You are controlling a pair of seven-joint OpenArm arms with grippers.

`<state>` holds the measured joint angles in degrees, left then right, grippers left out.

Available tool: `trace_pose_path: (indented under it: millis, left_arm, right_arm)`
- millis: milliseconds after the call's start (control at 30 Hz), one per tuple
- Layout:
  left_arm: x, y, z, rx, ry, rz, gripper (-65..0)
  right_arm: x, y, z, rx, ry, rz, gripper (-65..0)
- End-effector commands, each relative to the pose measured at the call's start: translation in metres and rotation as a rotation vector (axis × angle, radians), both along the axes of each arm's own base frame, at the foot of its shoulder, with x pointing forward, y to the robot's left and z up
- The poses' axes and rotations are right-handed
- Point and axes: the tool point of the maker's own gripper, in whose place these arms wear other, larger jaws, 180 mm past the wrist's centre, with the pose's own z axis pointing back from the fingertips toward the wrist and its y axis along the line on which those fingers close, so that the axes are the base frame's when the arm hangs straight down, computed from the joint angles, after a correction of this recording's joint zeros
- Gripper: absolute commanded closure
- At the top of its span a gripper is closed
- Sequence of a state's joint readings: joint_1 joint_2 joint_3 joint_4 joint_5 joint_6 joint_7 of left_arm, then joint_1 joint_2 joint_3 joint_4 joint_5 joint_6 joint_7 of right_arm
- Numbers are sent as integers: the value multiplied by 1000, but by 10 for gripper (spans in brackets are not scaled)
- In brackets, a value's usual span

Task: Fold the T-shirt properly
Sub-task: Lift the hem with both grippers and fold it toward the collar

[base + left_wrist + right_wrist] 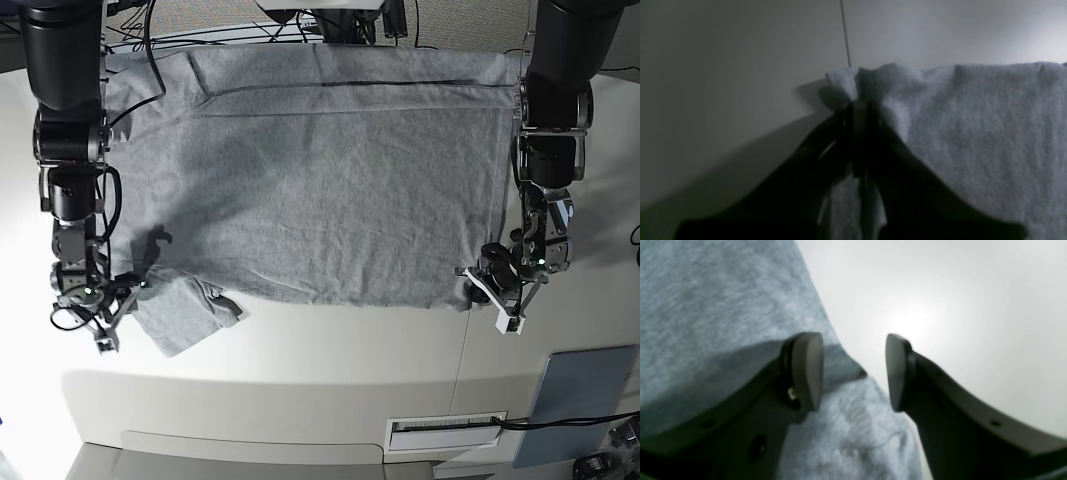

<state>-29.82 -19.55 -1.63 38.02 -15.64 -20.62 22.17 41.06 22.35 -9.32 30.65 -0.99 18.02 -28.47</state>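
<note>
On the white table [300,350], the T-shirt [320,180] is lying spread out flat, plain grey side up as far as we can see. One sleeve [185,310] is sticking out at the near corner on the base view's left side. Most of the shirt is still wide open, so we are thinking the folding is only just starting. All the real folds are still left to do.

We are holding one near corner with our left gripper [858,103]. Its two fingers are pressed tight together, and a little bunch of grey cloth is squeezed between them. In the base view this gripper [478,281] is sitting right at the shirt's near corner on the right side.

Our right gripper [853,371] is partly open and is holding nothing. It is hovering over the edge of the cloth, with one finger above the shirt and the other above the bare table. In the base view it [133,290] is waiting just beside the sleeve.

Off to the side, a flat blue-grey pad [570,405] is lying well apart from the shirt.
</note>
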Motion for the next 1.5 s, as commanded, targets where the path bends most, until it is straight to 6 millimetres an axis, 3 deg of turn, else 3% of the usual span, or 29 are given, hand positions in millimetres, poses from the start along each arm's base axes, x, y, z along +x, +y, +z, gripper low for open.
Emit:
trace_pose_path:
  millis: [0, 300, 367, 467, 533, 567, 800, 933, 1233, 1467]
  left_arm:
    - [-3, 4, -2, 27, 35, -14, 0]
    - [-3, 4, -2, 28, 35, -14, 0]
    - [-3, 4, -2, 28, 35, -14, 0]
    - [-2, 4, -1, 26, 31, -14, 0]
    - [-1, 4, 0, 25, 25, -13, 0]
    - [0, 4, 1, 24, 17, -12, 0]
    - [14, 0, 23, 27, -66, -23, 0]
    - [16, -3, 33, 10, -86, -27, 0]
    - [-27, -25, 37, 39, -158, -97, 0]
    - [-56, -7, 60, -17, -222, -17, 0]
  right_arm:
    - [10, -6, 16, 11, -41, -11, -296]
    - [-16, -9, -16, 61, 41, -51, -286]
    - [-21, -8, -21, 65, 51, -53, -243]
    - [-21, -12, -22, 51, 35, -64, -106]
    - [-16, -18, -16, 10, -2, -63, -14]
    - [-14, -20, -13, -7, -18, -63, 0]
    - [0, -24, 14, -78, -115, -71, 0]
    - [-6, -22, 27, -125, -156, -46, 0]
    - [-43, -36, 54, -296, -214, 18, 0]
    - [-71, -34, 75, -357, -250, 28, 0]
